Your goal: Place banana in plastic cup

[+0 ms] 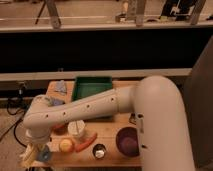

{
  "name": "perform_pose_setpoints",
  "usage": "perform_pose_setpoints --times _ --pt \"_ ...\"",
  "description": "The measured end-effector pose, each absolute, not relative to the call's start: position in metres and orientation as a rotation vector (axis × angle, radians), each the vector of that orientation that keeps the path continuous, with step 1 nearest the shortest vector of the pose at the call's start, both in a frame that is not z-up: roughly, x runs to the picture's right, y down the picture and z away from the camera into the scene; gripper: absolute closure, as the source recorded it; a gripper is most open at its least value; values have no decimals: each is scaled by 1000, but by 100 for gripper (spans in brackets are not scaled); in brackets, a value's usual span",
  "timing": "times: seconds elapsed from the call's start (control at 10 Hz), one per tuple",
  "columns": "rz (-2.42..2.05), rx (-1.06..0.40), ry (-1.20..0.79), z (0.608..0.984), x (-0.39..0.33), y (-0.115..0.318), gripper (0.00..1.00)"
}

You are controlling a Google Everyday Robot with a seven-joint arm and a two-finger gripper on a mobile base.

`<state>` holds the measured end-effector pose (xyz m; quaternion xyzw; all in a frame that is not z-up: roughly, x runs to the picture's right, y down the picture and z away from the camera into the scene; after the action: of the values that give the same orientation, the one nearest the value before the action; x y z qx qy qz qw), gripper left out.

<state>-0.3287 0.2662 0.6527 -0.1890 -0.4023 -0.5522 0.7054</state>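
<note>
My gripper (36, 150) hangs at the end of the white arm, at the table's front left corner. A pale yellow elongated thing that looks like the banana (27, 156) sits right at the gripper, low over the table's left edge. I cannot tell whether it is held. The plastic cup (76, 129), pale and upright, stands on the wooden table to the right of the gripper, partly under the forearm.
A green tray (92, 89) lies at the back of the table (107, 130). Near the front are an orange carrot-like thing (86, 142), a yellow round thing (66, 145), a small can (99, 151) and a purple bowl (127, 141). A blue object (60, 87) lies back left.
</note>
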Motion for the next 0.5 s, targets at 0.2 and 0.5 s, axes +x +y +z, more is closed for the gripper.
perform_pose_setpoints --times 0.2,0.5 --pt "-1273 -415 -923 650 -342 275 71" --pt "-1309 -410 -922 650 -345 278 41"
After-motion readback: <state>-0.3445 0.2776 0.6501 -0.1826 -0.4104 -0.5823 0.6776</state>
